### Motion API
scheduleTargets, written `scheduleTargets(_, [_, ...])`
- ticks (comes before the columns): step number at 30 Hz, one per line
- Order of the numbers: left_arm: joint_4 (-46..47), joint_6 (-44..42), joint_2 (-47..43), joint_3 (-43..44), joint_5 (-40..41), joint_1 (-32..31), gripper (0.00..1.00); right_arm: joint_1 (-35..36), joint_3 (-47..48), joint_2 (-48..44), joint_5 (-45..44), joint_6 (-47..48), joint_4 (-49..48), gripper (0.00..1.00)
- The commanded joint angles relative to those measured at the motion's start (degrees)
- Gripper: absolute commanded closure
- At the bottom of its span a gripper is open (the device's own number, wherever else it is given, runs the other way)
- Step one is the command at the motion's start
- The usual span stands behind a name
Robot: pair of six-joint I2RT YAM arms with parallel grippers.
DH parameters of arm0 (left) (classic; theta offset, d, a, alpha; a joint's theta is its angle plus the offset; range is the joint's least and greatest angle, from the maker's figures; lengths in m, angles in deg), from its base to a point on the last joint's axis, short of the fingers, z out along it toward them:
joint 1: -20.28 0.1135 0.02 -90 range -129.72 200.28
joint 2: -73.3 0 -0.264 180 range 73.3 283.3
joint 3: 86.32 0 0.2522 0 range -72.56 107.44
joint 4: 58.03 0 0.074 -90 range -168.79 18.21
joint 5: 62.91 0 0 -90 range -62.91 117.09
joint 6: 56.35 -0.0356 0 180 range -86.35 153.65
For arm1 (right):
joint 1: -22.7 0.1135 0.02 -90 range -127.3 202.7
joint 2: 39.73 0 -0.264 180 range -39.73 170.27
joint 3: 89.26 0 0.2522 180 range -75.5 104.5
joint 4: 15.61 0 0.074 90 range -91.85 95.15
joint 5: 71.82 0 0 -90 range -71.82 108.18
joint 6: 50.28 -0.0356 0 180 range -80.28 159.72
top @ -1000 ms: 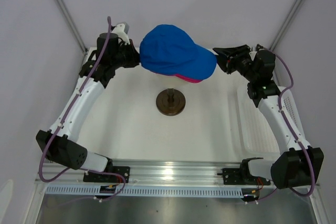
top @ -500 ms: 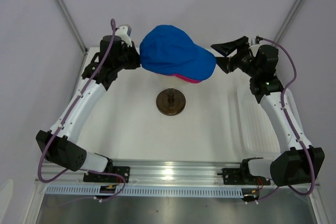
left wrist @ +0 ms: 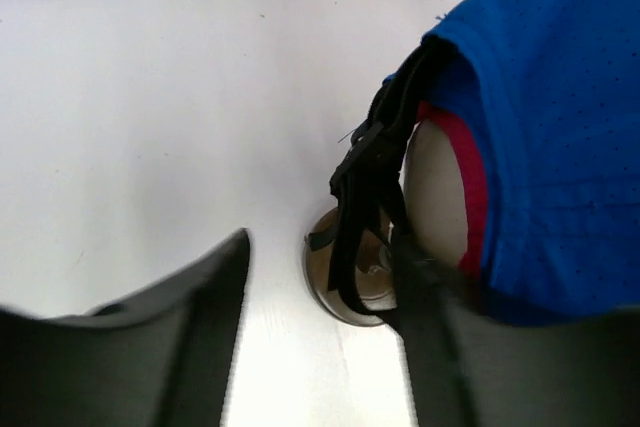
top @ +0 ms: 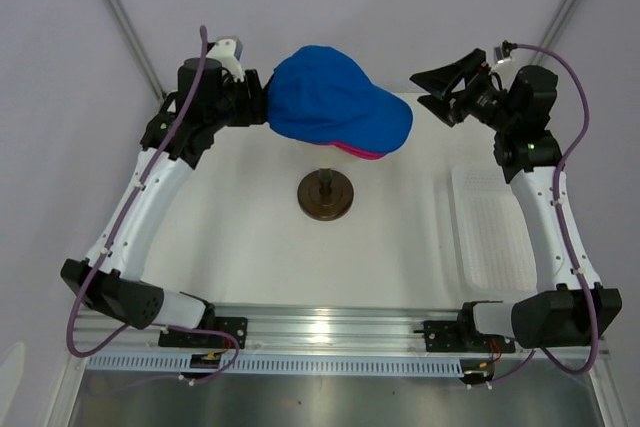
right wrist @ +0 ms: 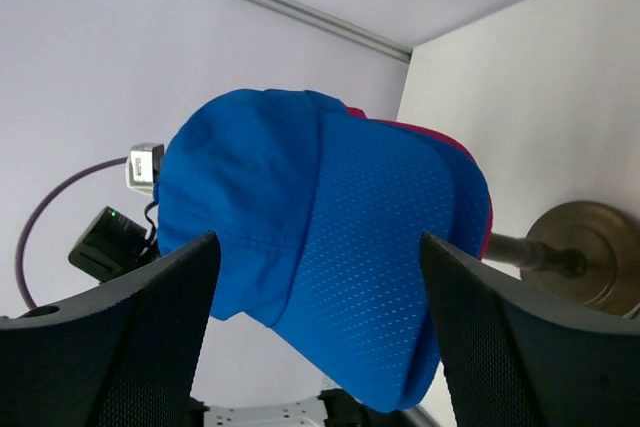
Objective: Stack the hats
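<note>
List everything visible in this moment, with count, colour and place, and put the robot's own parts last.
blue hat: one told apart, royal blue, topmost on the mannequin head, brim toward the right arm; whether another blue one lies beneath cannot be told
pink hat: one, magenta, under the blue hat, only its edge showing
mannequin head: one, cream, inside the hats
stand: one, dark round base, middle of the table
tray: one, clear, right side of the table
table: one, white
left gripper: one, black, open, at the rear of the hats
right gripper: one, black, open, apart from the brim
</note>
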Motion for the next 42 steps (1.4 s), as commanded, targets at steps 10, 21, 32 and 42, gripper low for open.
scheduleTargets(10, [-8.38,-2.43,-4.55,16.08,8.18,-0.51,0.00,-1.33,9.60,1.35,5.27,16.30,6.88,0.12])
scheduleTargets(21, [-0.29,-0.06,-3.60,18.79,-13.06,-0.51,0.16,4.64,13.11,2.40,4.04,25.36,5.64,0.10])
scheduleTargets(32, [1.20,5.56,8.63,24.89,-14.07,-0.51,0.44,4.82,7.67,0.30,-2.81,30.11,7.32,0.10])
scheduleTargets(42, [6.12,8.64,7.23,13.89,-12.47,-0.60,0.76,4.82,5.29,0.47,-1.85,30.81,7.93,0.10])
